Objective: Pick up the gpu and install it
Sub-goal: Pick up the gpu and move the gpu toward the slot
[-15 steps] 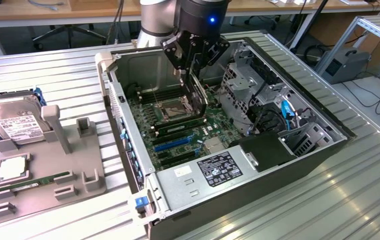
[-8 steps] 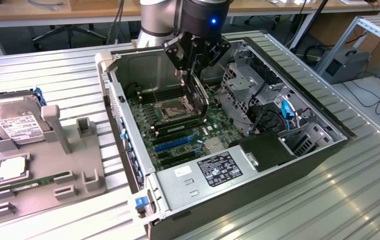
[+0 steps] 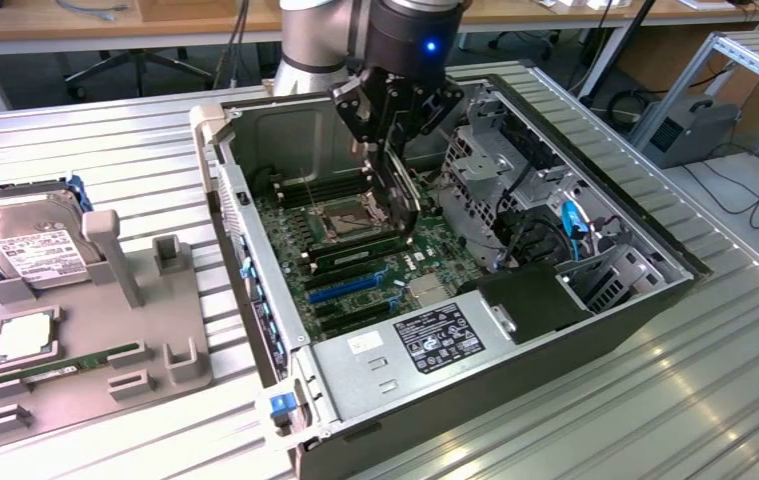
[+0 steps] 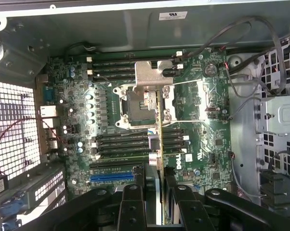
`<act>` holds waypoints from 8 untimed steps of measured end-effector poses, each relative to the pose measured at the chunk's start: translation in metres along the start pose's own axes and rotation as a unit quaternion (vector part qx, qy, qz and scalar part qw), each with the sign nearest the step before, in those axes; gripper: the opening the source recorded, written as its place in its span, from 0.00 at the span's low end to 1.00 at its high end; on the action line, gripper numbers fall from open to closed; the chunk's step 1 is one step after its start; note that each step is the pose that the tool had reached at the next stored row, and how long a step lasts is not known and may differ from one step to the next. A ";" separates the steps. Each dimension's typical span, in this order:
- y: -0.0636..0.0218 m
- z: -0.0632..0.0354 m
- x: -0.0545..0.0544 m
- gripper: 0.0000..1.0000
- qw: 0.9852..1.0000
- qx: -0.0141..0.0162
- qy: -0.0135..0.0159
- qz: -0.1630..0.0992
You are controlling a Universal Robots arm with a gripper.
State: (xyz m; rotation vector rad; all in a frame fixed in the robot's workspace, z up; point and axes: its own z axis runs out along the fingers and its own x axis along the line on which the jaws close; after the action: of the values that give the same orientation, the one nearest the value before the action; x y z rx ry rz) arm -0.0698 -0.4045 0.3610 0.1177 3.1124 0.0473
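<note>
in the exterior view, at nine o'clock of the open computer case (image 3: 239,200), a grey holder (image 3: 86,400) holds a hard drive (image 3: 26,245) and a ram stick (image 3: 66,365). inside the case lies the motherboard (image 3: 352,275) with its cpu socket (image 3: 352,212). above it, toward twelve o'clock of the case, the gripper (image 3: 393,135) hangs with its jaws pinching the gpu (image 3: 402,205). the card stands upright on edge, reaching down from between the fingers (image 4: 133,202) beside the socket. whether it touches the board i cannot tell. at three o'clock sits the drive cage (image 3: 486,170).
</note>
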 end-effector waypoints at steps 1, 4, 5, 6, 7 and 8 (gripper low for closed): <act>0.0000 0.0003 0.000 0.27 1.000 0.000 0.000 0.000; 0.0001 0.0015 -0.002 0.27 1.000 0.000 0.000 0.000; 0.0001 0.0018 -0.002 0.27 1.000 0.000 0.000 0.000; 0.0001 0.0026 -0.003 0.27 1.000 0.000 0.000 0.000; 0.0002 0.0032 -0.004 0.27 1.000 0.000 0.000 0.000; 0.0002 0.0038 -0.004 0.27 1.000 0.000 0.000 0.000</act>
State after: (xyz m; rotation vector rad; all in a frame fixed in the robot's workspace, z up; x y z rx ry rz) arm -0.0652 -0.4045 0.3573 0.1176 3.1124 0.0473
